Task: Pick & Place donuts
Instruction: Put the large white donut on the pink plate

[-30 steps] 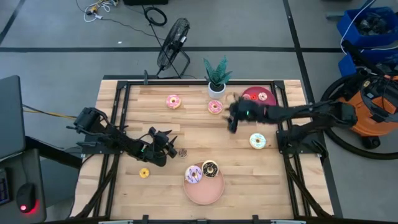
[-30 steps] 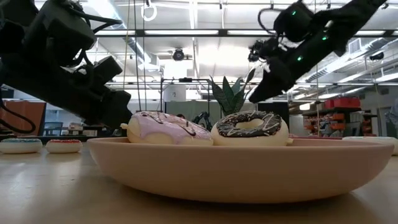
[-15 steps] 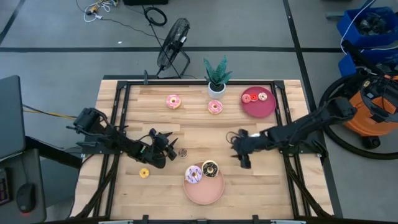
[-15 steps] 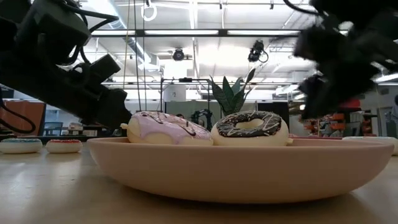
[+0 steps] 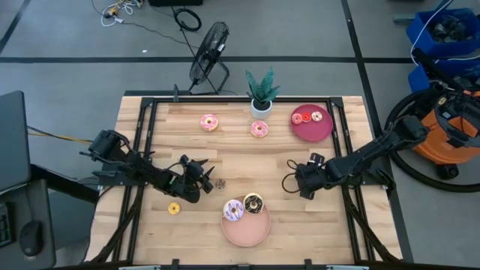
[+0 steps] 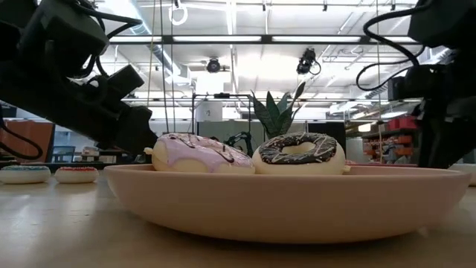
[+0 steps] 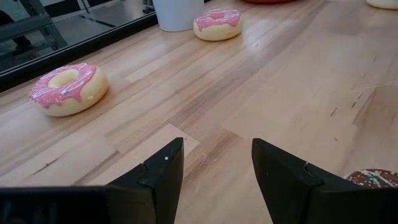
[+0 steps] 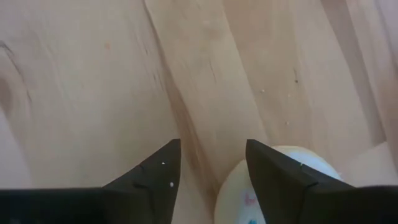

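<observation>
Pale wooden slatted table (image 5: pixel 157 142) under both arms. Left gripper (image 5: pixel 204 174) low over the boards, fingers (image 7: pixel 158 180) spread with bare wood in the gap, nothing held. Small chocolate sprinkled donut (image 5: pixel 220 184) just beside the left fingertips, outside the gap, its edge peeking in past one finger in the left wrist view (image 7: pixel 376 178). Pink-iced ring donut (image 7: pixel 67 89) well ahead of those fingers; second pink-iced donut (image 7: pixel 218 23) farther ahead, next to the white pot of the small green plant (image 5: pixel 261 91). Small yellow donut (image 5: pixel 174 208) behind the left fingers, near the wrist. Right gripper (image 5: pixel 304 175) down near the table right of centre, fingers (image 8: pixel 152 180) parted, gap showing only wood, not closed on anything. White-iced donut with coloured sprinkles (image 8: pixel 280 183) partly hidden under one right finger, to the side of the gap; contact cannot be told. Round pale pink plate (image 5: pixel 245 232) between the two grippers, toward the front edge, carrying a lilac-iced donut with dark drizzle (image 6: pixel 195 155) and a chocolate donut with white drizzle (image 6: pixel 299 153), side by side. Dark red round plate (image 5: pixel 312 127) well ahead of the right fingers at the far edge, three small donuts on it.
</observation>
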